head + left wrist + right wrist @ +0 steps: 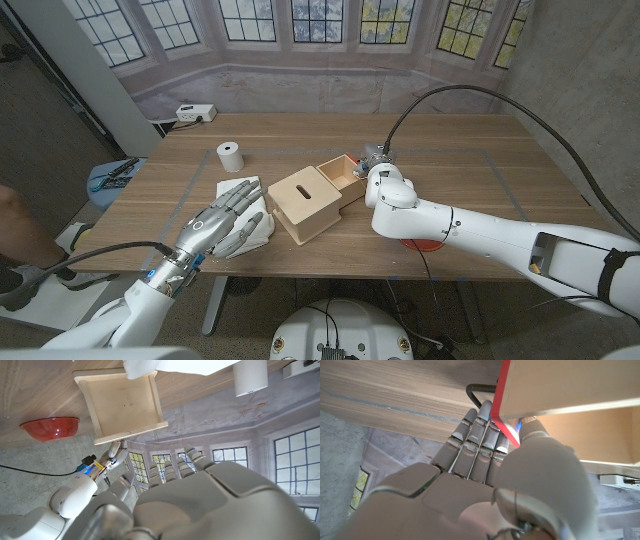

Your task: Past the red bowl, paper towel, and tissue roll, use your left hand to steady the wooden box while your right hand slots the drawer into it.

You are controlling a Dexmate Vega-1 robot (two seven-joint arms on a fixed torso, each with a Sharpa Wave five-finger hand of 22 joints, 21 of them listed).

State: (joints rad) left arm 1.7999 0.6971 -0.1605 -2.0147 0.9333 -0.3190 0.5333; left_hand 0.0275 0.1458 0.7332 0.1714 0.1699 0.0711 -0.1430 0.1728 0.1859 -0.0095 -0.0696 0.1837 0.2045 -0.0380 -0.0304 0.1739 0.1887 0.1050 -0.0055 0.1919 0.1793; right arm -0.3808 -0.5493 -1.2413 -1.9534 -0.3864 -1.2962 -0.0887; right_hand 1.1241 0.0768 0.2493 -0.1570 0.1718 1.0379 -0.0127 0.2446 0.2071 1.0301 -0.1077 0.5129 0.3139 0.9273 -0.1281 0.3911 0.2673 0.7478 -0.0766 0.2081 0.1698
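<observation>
A light wooden box [305, 203] with a slot in its top lies at the table's middle. An open-topped wooden drawer [343, 174] sits against the box's far right end. How far in it sits I cannot tell. My right hand [377, 163] grips the drawer's far wall; in the right wrist view the thumb and fingers [480, 435] pinch the drawer [560, 385] at its red edge. My left hand [225, 222] hovers open over the paper towel [262, 228], left of the box and apart from it. The left wrist view shows the box [125, 405] beyond my left hand [200, 500].
A white tissue roll [230, 156] stands behind the paper towel. The red bowl [425, 243] lies under my right forearm near the front edge. A power strip [195, 113] sits at the far left corner. A person's leg [20, 225] shows at the left.
</observation>
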